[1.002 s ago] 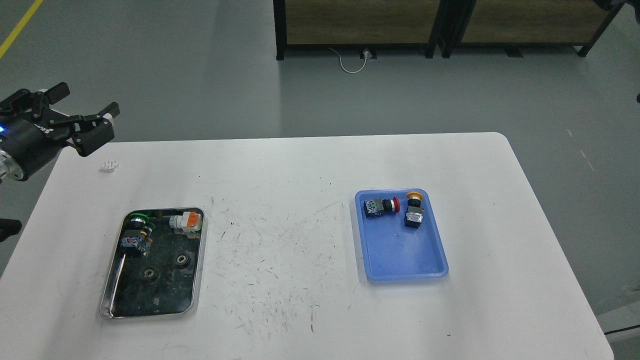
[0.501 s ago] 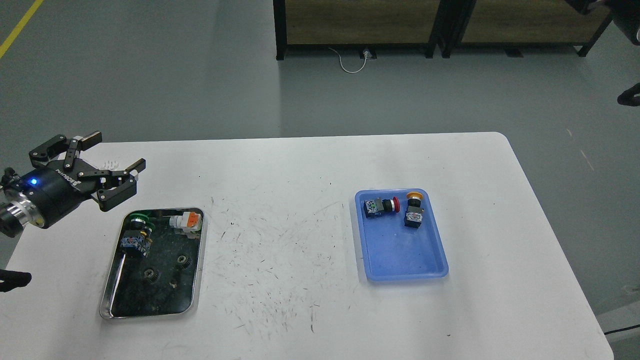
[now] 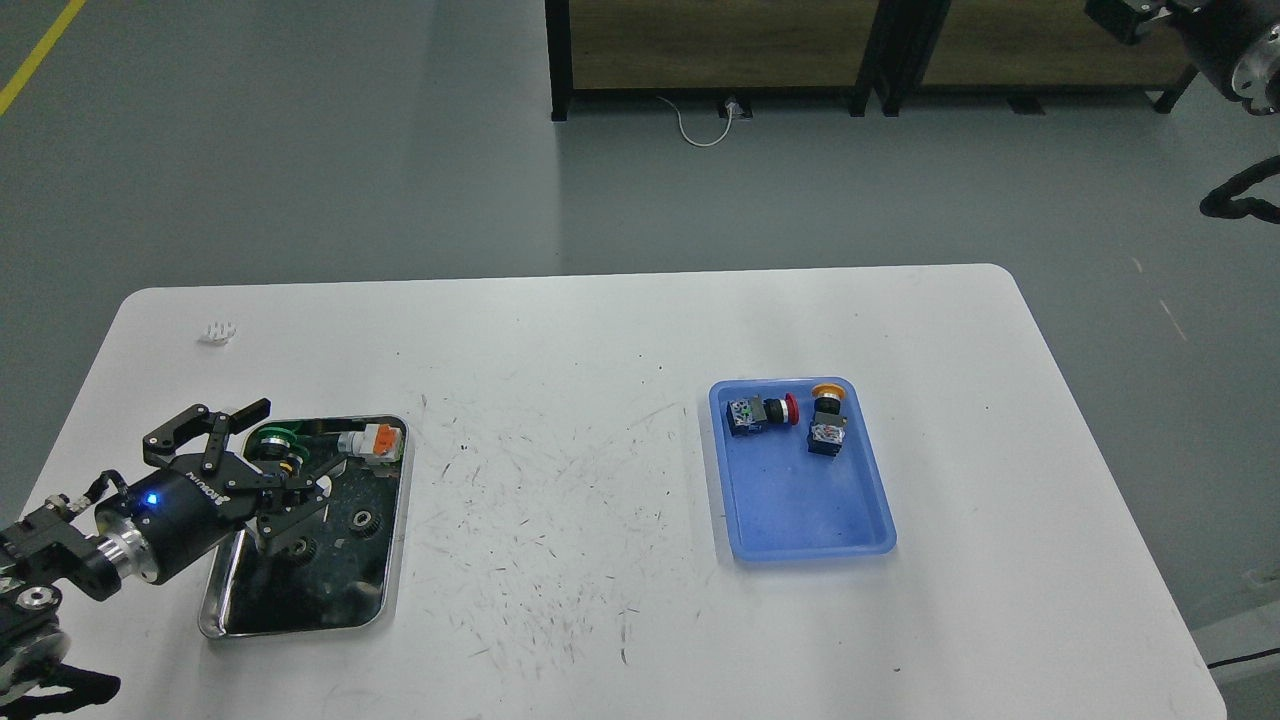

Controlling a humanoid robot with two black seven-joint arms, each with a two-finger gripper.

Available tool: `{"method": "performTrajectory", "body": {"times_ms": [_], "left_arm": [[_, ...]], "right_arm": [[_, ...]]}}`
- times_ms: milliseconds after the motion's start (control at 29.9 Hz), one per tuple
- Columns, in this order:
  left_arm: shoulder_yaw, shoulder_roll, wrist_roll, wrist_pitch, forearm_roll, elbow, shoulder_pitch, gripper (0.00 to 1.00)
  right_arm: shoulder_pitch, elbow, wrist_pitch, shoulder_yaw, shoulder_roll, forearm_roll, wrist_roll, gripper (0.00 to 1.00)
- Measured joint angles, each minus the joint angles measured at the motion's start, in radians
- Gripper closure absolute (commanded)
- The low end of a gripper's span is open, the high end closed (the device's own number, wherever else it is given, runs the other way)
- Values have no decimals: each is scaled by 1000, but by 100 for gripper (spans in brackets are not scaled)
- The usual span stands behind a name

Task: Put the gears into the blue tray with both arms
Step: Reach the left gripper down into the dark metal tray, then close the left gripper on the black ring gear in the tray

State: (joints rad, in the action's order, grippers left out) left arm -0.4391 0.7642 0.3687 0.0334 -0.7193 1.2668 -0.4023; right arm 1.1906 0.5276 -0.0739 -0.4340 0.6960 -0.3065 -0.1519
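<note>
Gears lay in the steel tray, not the blue tray, so the left tool (spread wide, empty) needed centring over one before closing.

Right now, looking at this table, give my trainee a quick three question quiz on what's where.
1. True or false: a gear already lies in the blue tray.
2. Which gripper is over the steel tray? A left, B right.
3. Fill in: the blue tray holds two push-button ____.

Key: 1 false, the visible gear lies in the steel tray. 2 A, the left gripper, open. 3 switches, red-capped and yellow-capped.
</note>
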Motion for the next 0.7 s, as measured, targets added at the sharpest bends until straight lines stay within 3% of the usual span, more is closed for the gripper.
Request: {"method": "performTrajectory", "body": {"times_ms": [134, 702], "left_arm": [[3, -8, 20, -1, 2, -17, 34, 1], [43, -89, 25, -1, 6, -134, 112, 9]], "right_arm": [[4, -6, 2, 14, -11, -1, 0, 0], [0, -17, 17, 19, -44, -31, -1, 0]]}}
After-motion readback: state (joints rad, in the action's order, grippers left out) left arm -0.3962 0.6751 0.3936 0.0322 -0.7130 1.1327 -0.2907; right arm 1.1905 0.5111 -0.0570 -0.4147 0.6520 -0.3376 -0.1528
